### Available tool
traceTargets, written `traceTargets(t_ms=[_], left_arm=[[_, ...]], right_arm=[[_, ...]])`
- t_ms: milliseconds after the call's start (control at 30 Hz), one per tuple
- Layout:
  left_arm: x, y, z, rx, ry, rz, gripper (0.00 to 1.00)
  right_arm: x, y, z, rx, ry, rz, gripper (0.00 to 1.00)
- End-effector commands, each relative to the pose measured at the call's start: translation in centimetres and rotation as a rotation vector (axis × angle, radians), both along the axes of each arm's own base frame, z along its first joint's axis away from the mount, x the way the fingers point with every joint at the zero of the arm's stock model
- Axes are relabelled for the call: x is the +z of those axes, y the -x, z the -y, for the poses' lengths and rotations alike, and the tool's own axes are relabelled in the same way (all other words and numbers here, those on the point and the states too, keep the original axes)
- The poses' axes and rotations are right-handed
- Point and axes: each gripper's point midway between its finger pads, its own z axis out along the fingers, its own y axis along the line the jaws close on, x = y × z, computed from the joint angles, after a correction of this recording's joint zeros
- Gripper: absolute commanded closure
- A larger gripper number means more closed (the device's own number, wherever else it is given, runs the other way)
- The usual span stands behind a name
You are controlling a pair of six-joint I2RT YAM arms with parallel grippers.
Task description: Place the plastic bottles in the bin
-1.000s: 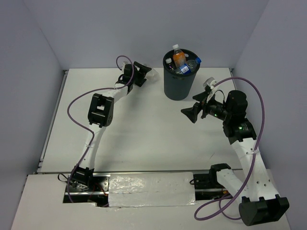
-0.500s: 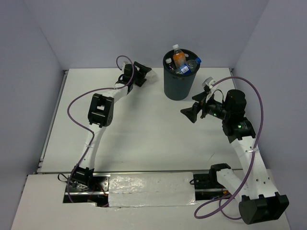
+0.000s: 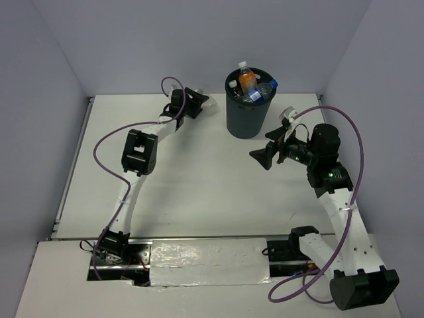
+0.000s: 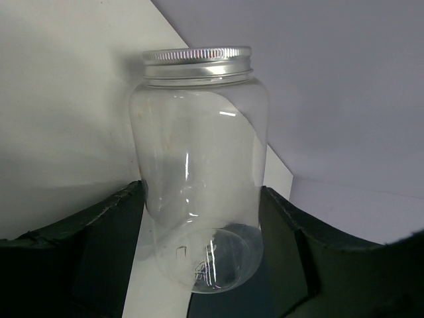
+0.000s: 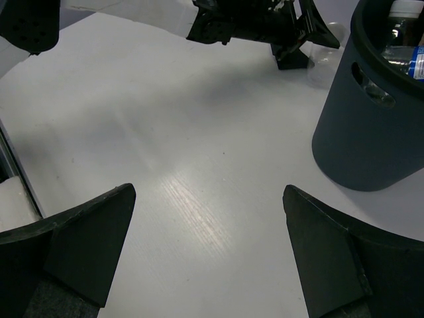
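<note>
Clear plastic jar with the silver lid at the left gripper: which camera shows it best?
Left wrist: the clear plastic jar with the silver lid fills the frame between the left gripper's fingers. Top external shows only a pale sliver past that gripper; right wrist, a faint glint beside the dark grey bin.

We see a clear, glossy plastic jar (image 4: 199, 199) with a ribbed, silvery metal lid (image 4: 197, 61). The bin (image 5: 358, 139) looks like smooth, matt dark grey plastic. The table (image 5: 199, 152) is white and smooth with a faint streaky sheen. The 2 fingers (image 5: 79, 245) of the right gripper (image 5: 207, 192) look matt black.
</note>
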Motion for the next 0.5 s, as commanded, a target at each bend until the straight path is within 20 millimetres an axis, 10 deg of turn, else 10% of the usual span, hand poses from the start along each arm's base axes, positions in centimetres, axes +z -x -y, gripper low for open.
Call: traceTargets(t_ms=[0, 467], left_arm=[[2.0, 0.3, 0.0, -0.044, -0.028, 0.072, 0.56], [13.1, 4.6, -0.1, -0.229, -0.148, 0.396, 0.89]], right_arm=[[0.7, 0.0, 0.2, -0.005, 0.0, 0.039, 0.0], [1.8, 0.2, 1.2, -0.044, -0.005, 0.084, 0.0]])
